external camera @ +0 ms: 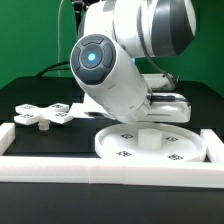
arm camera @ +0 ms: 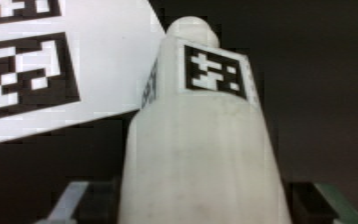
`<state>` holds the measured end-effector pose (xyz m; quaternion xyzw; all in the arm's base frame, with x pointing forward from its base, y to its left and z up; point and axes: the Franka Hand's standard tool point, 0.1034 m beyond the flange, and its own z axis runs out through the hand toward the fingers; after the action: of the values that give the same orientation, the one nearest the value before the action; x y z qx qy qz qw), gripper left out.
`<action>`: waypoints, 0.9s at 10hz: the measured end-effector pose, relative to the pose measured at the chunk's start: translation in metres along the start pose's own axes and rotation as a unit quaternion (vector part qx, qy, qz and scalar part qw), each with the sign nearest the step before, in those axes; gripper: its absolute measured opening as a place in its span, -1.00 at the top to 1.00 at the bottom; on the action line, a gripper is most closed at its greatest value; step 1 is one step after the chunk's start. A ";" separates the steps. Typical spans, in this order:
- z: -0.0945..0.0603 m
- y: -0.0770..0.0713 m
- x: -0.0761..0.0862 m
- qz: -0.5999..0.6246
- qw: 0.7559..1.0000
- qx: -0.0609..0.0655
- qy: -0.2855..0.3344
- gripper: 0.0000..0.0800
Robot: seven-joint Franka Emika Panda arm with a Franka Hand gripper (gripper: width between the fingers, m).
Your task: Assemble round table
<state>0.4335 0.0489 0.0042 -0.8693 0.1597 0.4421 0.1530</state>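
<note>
Pincer (arm camera: 190, 200) either side of the post (arm camera: 202, 145), fingers closed on it; post behind the rimmed disc. Cross-shaped piece (external camera: 45, 115) toward the exterior view's left edge.

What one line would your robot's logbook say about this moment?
gripper closed on post | disc lying flat | cross piece loose, exterior view's left

White disc (external camera: 182, 150), post (arm camera: 202, 150), cross (external camera: 45, 115) w/ blk-wht tags (arm camera: 217, 72).
</note>
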 end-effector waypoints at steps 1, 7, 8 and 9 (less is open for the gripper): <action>-0.001 0.000 0.000 0.000 1.000 0.000 0.000 -0.02; -0.053 -0.009 -0.037 -0.017 1.000 0.005 -0.004 -0.02; -0.052 -0.009 -0.036 -0.017 1.000 0.005 -0.004 -0.02; -0.053 -0.010 -0.034 -0.017 1.000 0.005 0.003 -0.02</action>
<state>0.4566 0.0408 0.0626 -0.8726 0.1474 0.4356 0.1644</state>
